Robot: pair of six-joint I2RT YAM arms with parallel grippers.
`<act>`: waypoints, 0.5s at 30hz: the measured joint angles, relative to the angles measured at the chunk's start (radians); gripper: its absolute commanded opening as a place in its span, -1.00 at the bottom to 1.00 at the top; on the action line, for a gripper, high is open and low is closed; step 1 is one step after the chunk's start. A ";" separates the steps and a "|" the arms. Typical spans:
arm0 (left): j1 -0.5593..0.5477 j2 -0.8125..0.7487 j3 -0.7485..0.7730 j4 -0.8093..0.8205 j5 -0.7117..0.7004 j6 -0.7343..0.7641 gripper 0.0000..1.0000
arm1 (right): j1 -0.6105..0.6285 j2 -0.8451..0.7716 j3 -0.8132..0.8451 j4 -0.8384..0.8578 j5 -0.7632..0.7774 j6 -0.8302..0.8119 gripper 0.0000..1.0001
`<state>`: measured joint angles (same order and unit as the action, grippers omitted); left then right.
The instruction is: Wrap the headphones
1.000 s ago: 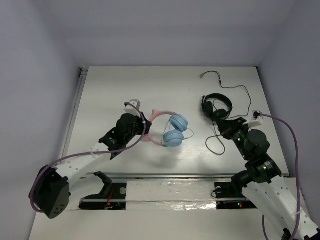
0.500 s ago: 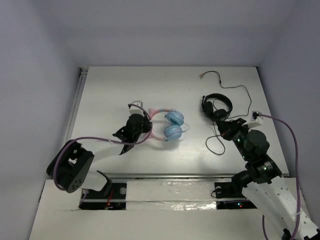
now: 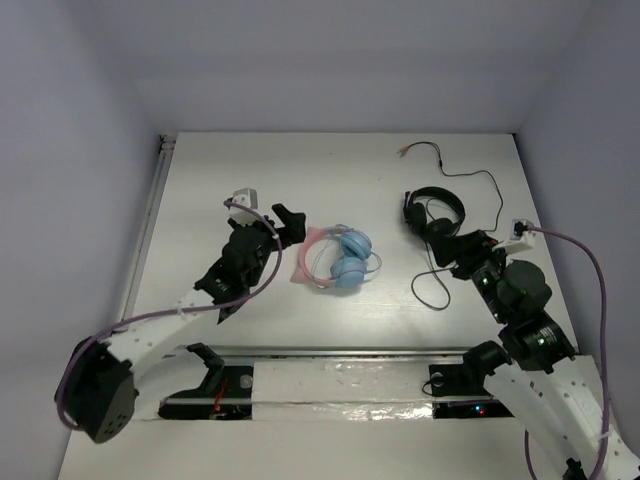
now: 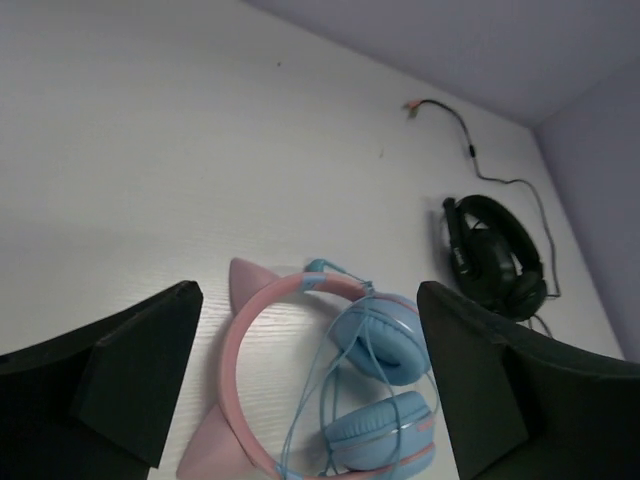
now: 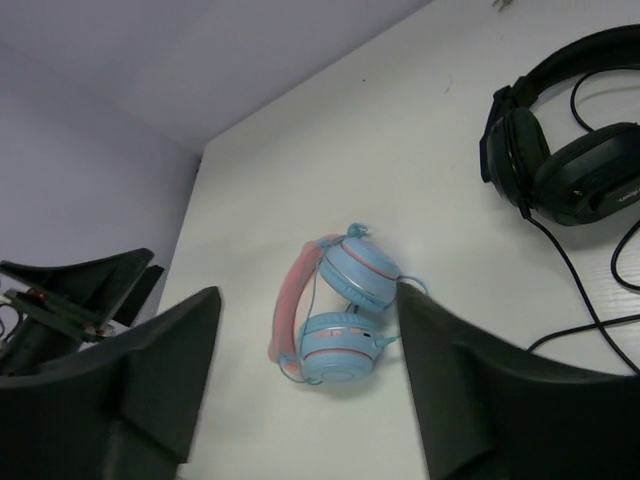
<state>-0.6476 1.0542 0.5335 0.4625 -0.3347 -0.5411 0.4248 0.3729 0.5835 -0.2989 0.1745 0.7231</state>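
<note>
Two hands, left hand [image 3: 272, 222] and right hand [image 3: 468, 246], are shown wide open and empty. The headphones [image 3: 340, 264] are seen flat on the tabletop [image 3: 230, 165], left of the black headphones [image 3: 436, 212], pink headband [image 3: 304, 262] turned toward the nearer left hand.

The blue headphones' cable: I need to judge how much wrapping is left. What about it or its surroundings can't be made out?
Plug end of the cable: left wrist view, strands run off the bottom edge; too thin to trace from the top camera.
Whether it is wound round the headphones or merely lies across them: no view settles it.
The black headphones: right wrist view, cut by the right edge.
</note>
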 measured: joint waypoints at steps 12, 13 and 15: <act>0.000 -0.326 0.087 -0.212 0.064 -0.041 0.98 | 0.000 0.013 0.165 -0.085 0.021 -0.059 0.99; 0.000 -0.341 0.094 -0.230 0.072 -0.040 0.98 | 0.000 0.017 0.178 -0.096 0.020 -0.066 0.99; 0.000 -0.373 0.108 -0.263 0.082 -0.035 0.98 | 0.000 0.019 0.204 -0.118 0.021 -0.079 0.99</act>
<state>-0.6476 0.6815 0.6411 0.1993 -0.2523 -0.5766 0.4248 0.3916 0.7872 -0.4168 0.1951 0.6437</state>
